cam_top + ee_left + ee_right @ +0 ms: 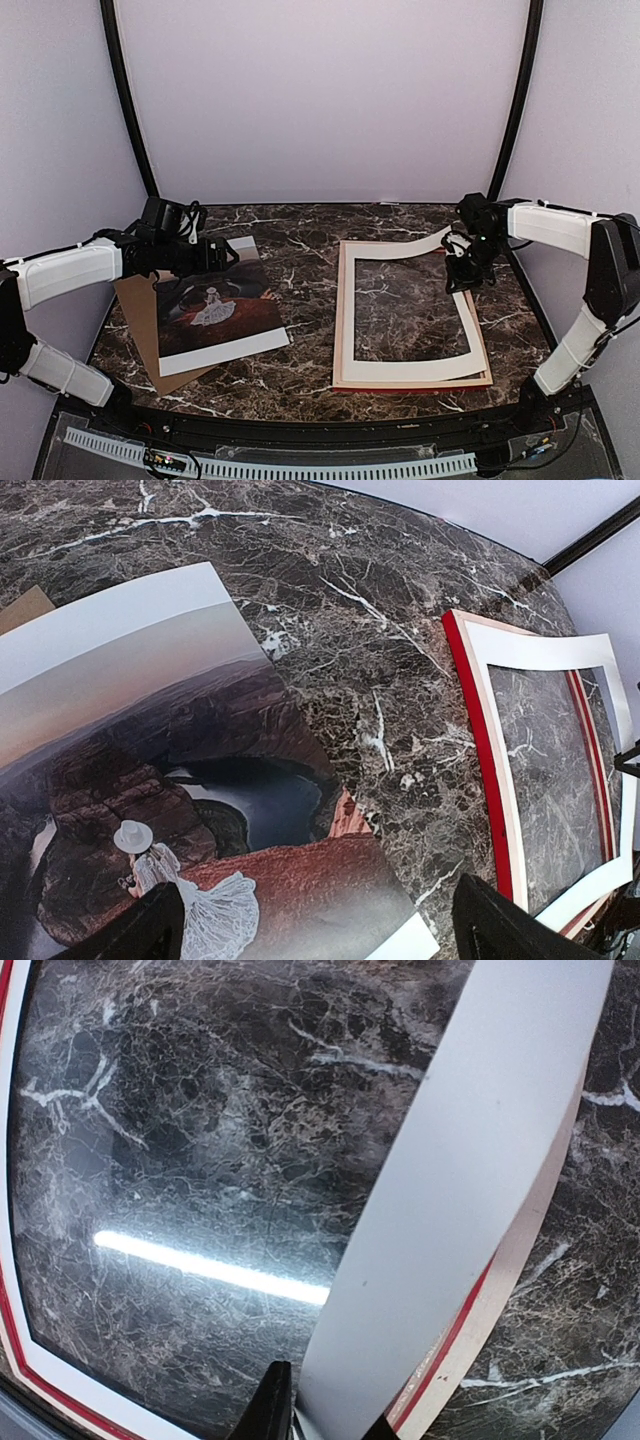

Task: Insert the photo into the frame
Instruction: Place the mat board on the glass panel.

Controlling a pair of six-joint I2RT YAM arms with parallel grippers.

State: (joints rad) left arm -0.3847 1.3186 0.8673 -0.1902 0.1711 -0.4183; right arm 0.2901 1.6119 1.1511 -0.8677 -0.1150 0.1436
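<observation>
The photo (222, 312) lies flat and face up on the left half of the tabletop (300, 250), turned slightly askew, well apart from the frame (412, 383), which lies flat on the right half. It is not yet in the frame, and nothing grips it

The left claw (228, 253) hangs over the photo's far edge with its fingers (125, 932) spread wide, one on either side of the print's right edge in the left wrist view. The right claw (462, 262) is clamped on the far right corner of the white mat (395, 250), whose other sides rest on the frame. That corner curls up off the rail, and the right wrist view shows the mat strip pinched between the fingers (272, 1410)

The step in hand looks like dealing with the mat, since while it sits over the opening it stands in the way of the print. Next, the mat probably has to be lifted clear and set aside. Then an edge of the photo needs a grip, which calls for care: thin paper lying flat gives little to pinch

A brown backing board (138, 315) lies under the photo's left side, showing beyond its left edge and its near left corner. It may slide along with the print when that is drawn toward the frame
</observation>
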